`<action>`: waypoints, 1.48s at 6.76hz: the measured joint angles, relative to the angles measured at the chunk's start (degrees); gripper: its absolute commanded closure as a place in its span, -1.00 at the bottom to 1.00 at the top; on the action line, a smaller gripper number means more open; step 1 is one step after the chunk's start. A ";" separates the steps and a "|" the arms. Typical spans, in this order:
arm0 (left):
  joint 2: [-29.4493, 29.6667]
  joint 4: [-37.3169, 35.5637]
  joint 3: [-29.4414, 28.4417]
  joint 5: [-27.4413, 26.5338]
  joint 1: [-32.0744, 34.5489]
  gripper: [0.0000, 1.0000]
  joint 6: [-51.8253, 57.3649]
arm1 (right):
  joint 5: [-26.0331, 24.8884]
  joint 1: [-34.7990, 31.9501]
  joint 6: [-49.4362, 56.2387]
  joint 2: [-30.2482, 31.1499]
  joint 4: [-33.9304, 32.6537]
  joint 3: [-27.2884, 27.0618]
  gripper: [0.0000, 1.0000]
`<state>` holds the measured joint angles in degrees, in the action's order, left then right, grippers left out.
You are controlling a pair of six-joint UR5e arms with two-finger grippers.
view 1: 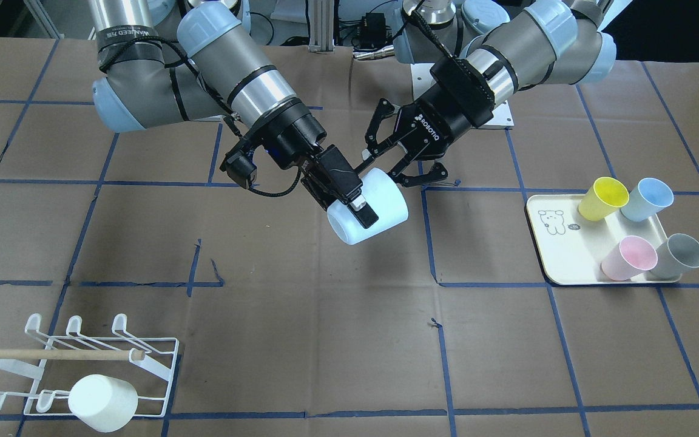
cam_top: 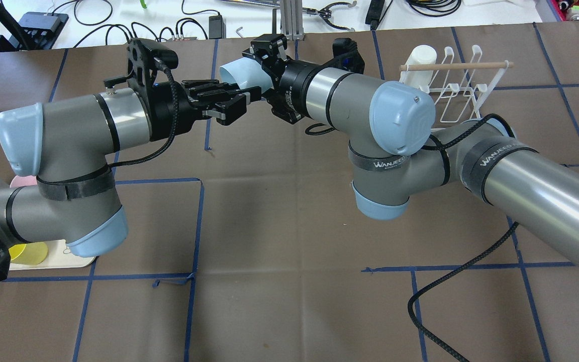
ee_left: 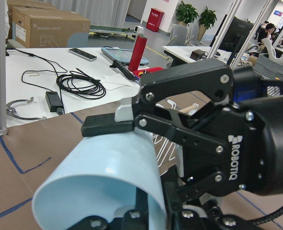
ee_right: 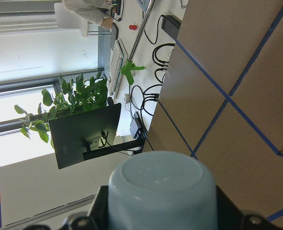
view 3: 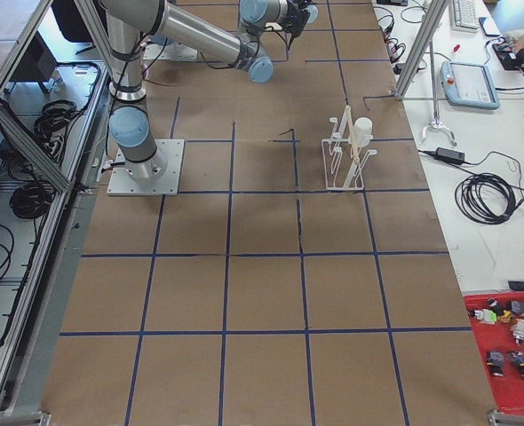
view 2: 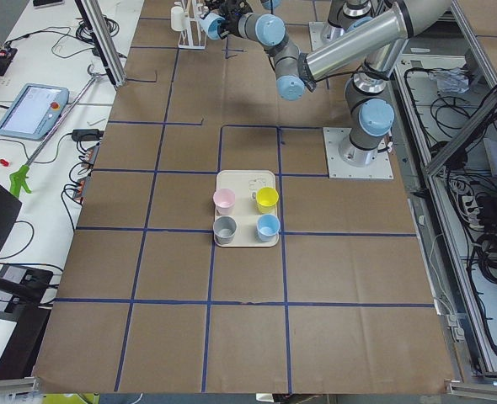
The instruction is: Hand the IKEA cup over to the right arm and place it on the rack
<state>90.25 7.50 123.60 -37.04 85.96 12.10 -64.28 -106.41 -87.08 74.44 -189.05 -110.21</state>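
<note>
A pale blue IKEA cup [view 1: 386, 203] hangs on its side in mid-air above the table's middle. My right gripper [view 1: 361, 209] is shut on it. The finger with the white block lies along the cup's outside and the other finger is hidden behind the cup. The right wrist view shows the cup's base [ee_right: 160, 187] between the fingers. My left gripper [view 1: 386, 171] is nearly shut, its fingertips at the cup's other end. The left wrist view shows the cup's rim [ee_left: 108, 167] close up. The white wire rack [view 1: 82, 364] stands near the table's edge on my right.
A white cup [view 1: 104, 394] sits on one of the rack's prongs. A cream tray [view 1: 568, 255] on my left side holds yellow [view 1: 603, 198], blue [view 1: 647, 199], pink [view 1: 628, 258] and grey [view 1: 680, 256] cups. A black cable [cam_top: 450, 286] trails over the table near my right arm.
</note>
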 measured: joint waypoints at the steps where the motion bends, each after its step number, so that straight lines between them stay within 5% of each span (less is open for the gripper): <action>1: -0.39 -0.51 -0.05 -0.07 -0.20 -0.99 -1.79 | 0.01 0.01 0.11 -0.05 0.00 0.06 0.26; 5: -3.93 0.91 0.24 -4.66 -10.11 -0.99 -3.17 | 0.08 6.27 3.30 -0.44 -0.42 1.69 0.56; 7: -4.02 8.28 -2.86 -16.19 -10.96 -0.99 -3.59 | -0.02 12.36 14.46 -0.39 -0.54 2.59 0.56; 10: -1.18 34.08 -16.58 -35.79 -6.34 -0.99 -6.45 | -1.20 20.29 34.59 -0.27 -0.61 2.31 0.70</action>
<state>89.07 41.58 107.02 -72.83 79.61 5.64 -65.49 -86.12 -52.49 74.17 -189.66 -107.90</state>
